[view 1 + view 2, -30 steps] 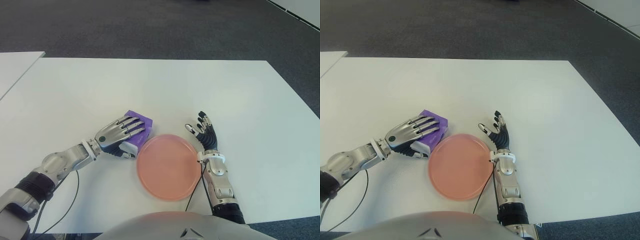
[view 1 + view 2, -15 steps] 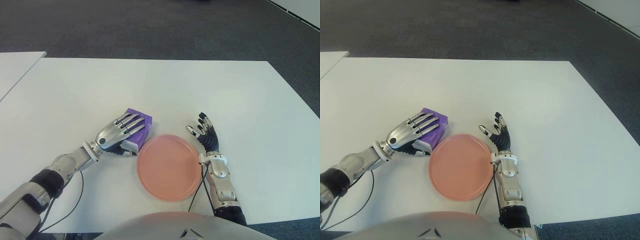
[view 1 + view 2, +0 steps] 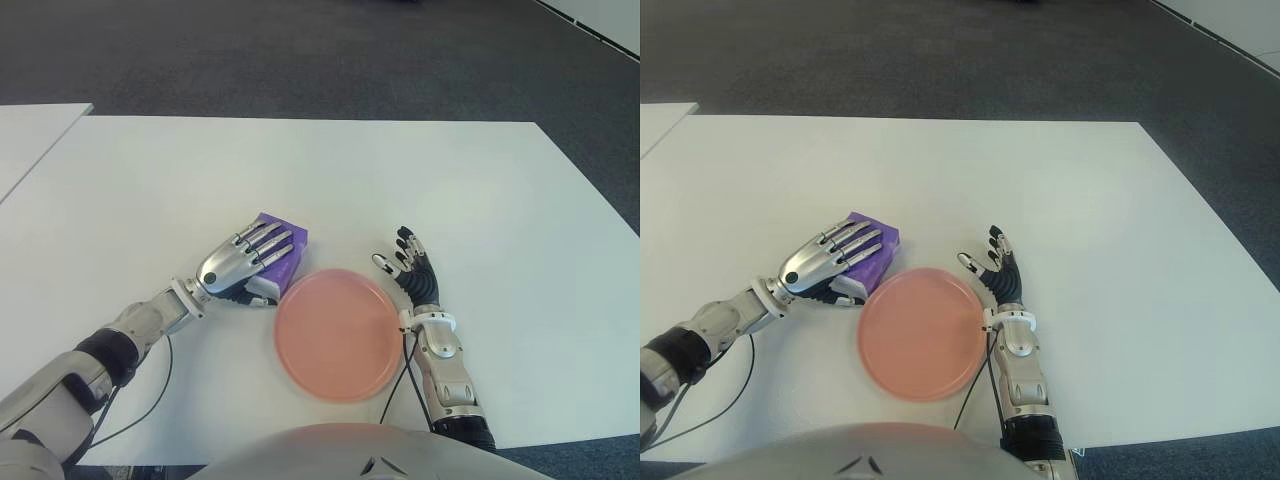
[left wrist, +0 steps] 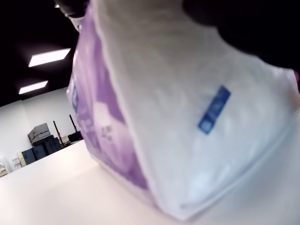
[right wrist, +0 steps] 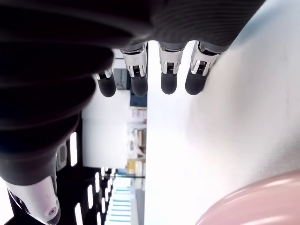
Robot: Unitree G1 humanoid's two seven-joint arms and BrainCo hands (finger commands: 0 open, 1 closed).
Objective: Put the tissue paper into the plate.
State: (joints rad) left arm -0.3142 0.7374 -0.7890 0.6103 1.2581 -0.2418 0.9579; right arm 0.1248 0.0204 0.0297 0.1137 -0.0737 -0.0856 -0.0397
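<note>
The tissue paper is a purple and white soft pack (image 3: 291, 242) lying on the white table (image 3: 400, 170), just left of the round pink plate (image 3: 335, 335). My left hand (image 3: 247, 259) covers the pack from above, its fingers laid across the purple top and its thumb at the pack's near white end. In the left wrist view the pack (image 4: 164, 117) fills the picture, resting on the table. My right hand (image 3: 410, 270) is at the plate's right rim, fingers spread and holding nothing; its wrist view shows the fingertips (image 5: 168, 82) apart and the plate's edge (image 5: 253, 201).
A second white table (image 3: 30, 125) stands at the far left across a narrow gap. A black cable (image 3: 150, 390) loops off my left forearm and another (image 3: 395, 385) runs beside my right forearm. Dark carpet lies beyond the table's far edge.
My left hand has stayed open over the pack and turned slightly away from the plate, and the pack has slid slightly towards the table's far edge under it. The right hand has hardly moved.
</note>
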